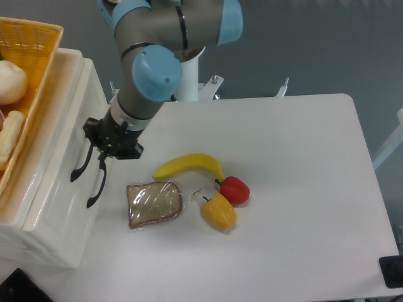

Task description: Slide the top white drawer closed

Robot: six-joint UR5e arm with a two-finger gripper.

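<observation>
The top white drawer [60, 151] stands at the left edge of the table [289, 189], its front nearly level with the lower drawer front [79, 217], so the closing looks almost done; the tool [101, 154] is at the black handle [80, 165]; whether its fingers are open or closed I cannot tell.
</observation>
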